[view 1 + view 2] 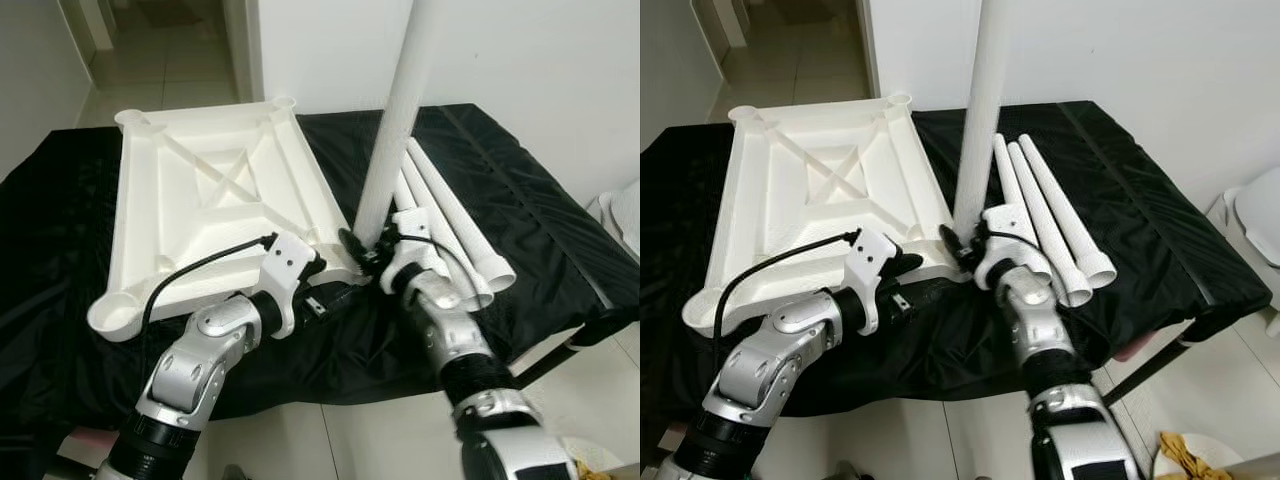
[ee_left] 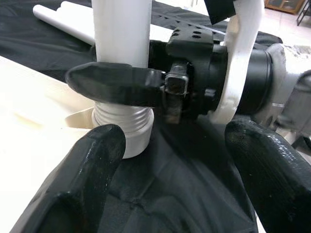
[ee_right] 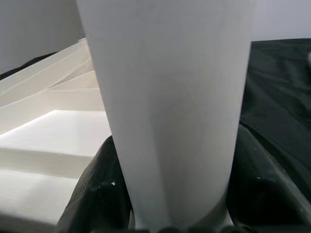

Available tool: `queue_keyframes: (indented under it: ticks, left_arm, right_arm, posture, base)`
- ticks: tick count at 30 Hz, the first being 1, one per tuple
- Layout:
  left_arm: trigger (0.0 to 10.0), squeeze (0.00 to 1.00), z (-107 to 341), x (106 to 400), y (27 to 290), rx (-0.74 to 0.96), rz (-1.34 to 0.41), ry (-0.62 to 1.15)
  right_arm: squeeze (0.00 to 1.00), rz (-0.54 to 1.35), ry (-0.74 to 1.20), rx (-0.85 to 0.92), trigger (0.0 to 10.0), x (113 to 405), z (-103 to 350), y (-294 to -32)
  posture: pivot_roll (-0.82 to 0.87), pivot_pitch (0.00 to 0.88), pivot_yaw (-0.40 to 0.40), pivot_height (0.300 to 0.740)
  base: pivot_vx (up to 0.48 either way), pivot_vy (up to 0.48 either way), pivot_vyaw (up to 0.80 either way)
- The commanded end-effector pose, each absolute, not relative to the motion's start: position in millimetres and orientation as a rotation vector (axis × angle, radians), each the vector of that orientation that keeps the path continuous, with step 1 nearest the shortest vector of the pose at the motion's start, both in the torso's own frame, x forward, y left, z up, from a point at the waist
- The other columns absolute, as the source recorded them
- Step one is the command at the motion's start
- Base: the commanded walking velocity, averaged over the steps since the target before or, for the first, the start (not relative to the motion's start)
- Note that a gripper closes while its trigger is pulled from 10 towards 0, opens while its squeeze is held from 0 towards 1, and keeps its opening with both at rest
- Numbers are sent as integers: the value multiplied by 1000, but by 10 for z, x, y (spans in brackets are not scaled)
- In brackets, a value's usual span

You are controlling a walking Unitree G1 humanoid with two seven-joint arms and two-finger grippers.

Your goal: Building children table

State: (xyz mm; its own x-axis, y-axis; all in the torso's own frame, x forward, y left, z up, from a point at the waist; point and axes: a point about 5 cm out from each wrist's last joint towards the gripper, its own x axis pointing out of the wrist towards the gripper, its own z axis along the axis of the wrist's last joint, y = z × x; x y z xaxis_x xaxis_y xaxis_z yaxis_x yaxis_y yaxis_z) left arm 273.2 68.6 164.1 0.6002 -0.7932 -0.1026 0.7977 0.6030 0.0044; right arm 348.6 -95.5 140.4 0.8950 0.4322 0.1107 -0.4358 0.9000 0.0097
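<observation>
The right gripper [image 1: 965, 250] clenches its black fingers [image 2: 114, 83] around the tall white plastic table leg [image 1: 398, 120], held upright with its threaded end in the near corner socket of the upturned white plastic tabletop [image 1: 215, 190]. Beside that socket, the left gripper [image 1: 325, 300] hovers with fingers [image 2: 77, 187] released, apart from the leg. Risk: a tilted leg could cross-thread or lever the tabletop along the black-draped bench [image 1: 540, 220]. Three spare white legs [image 1: 1050, 215] lie just beyond the socket.

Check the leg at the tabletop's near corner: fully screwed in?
Not fully: the upright leg, clamped by the right gripper, shows bare threads above the corner socket.
</observation>
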Motion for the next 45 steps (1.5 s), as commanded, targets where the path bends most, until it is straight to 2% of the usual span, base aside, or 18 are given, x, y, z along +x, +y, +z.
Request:
queue_keyframes:
  ticks: [1, 12, 15, 16, 17, 18, 20, 21, 22, 23, 29, 30, 34, 39, 40, 41, 42, 45]
  left_arm:
    - [10000, 0, 1620, 2720, 670, 56, -923, 105]
    - [10000, 0, 1613, 2726, 637, 58, -937, 103]
    - [10000, 0, 1610, 2727, 635, 59, -939, 103]
    - [10000, 0, 1606, 2727, 634, 59, -939, 104]
    - [10000, 0, 1606, 2727, 634, 59, -939, 104]
    - [10000, 0, 1603, 2727, 634, 59, -939, 104]
    - [10000, 0, 1600, 2728, 634, 59, -939, 104]
    - [10000, 0, 1598, 2730, 634, 61, -938, 104]
    - [10000, 0, 1598, 2730, 634, 61, -938, 104]
    - [10000, 0, 1596, 2735, 633, 62, -936, 103]
    - [10000, 0, 1596, 2746, 636, 62, -931, 100]
    - [10000, 0, 1595, 2745, 636, 62, -930, 99]
    - [10000, 0, 1594, 2745, 634, 61, -929, 99]
    - [10000, 0, 1591, 2740, 630, 55, -928, 98]
    - [10000, 0, 1590, 2740, 630, 56, -927, 98]
    - [10000, 0, 1590, 2740, 630, 56, -927, 98]
    - [10000, 0, 1590, 2739, 632, 57, -926, 97]
    - [10000, 0, 1591, 2735, 639, 56, -925, 98]
  right_arm:
    - [0, 374, -90, 71, 0, 3486, 1390, -931]
    - [0, 68, -64, 64, 0, 3432, 1360, -819]
    - [0, 42, -55, 64, 0, 3433, 1361, -848]
    - [0, 11, -54, 57, 1922, 3435, 1372, -904]
    - [0, -4, -56, 52, 1922, 3433, 1379, -925]
    - [0, -17, -51, 55, 0, 3434, 1377, -946]
    - [0, -30, -44, 60, 0, 3436, 1372, -963]
    - [0, -46, -50, 54, 1020, 3435, 1381, -978]
    - [0, -46, -50, 54, 1020, 3435, 1381, -978]
    - [0, -73, -56, 39, 10000, 3437, 1397, -1000]
    - [0, -85, -51, 51, 10000, 3458, 1416, -1060]
    - [1000, -70, -67, 51, 10000, 3466, 1438, -1088]
    - [1000, -46, -76, 59, 10000, 3470, 1457, -1098]
    - [1000, 127, -106, 99, 10000, 3480, 1541, -1067]
    - [247, 159, -108, 109, 10000, 3481, 1554, -1067]
    - [247, 159, -108, 109, 10000, 3481, 1554, -1067]
    - [0, 201, -109, 108, 10000, 3486, 1567, -1082]
    - [0, 312, -102, 104, 10000, 3503, 1587, -1159]
  posture:
    - [-47, 14, 6, 740]
    - [-52, 0, 2, 740]
    - [-53, 0, -1, 740]
    - [-54, 0, -1, 740]
    - [-54, 0, -1, 740]
    - [-55, 0, -3, 740]
    - [-55, 0, -3, 740]
    - [-54, 0, -6, 740]
    - [-54, 0, -6, 740]
    - [-55, 0, -6, 740]
    - [-58, 0, -9, 740]
    - [-58, 0, -11, 740]
    - [-60, 0, -13, 740]
    - [-59, 0, -16, 740]
    - [-59, 0, -16, 740]
    - [-59, 0, -16, 740]
    - [-59, 0, -16, 740]
    - [-59, 0, -13, 740]
  base:
    - [0, 0, 0]
    - [0, 0, 0]
    - [0, 0, 0]
    - [0, 0, 0]
    - [0, 0, 0]
    - [0, 0, 0]
    - [0, 0, 0]
    - [0, 0, 0]
    - [0, 0, 0]
    - [0, 0, 0]
    - [0, 0, 0]
    - [0, 0, 0]
    - [0, 0, 0]
    - [0, 0, 0]
    - [0, 0, 0]
    - [0, 0, 0]
    - [0, 0, 0]
    - [0, 0, 0]
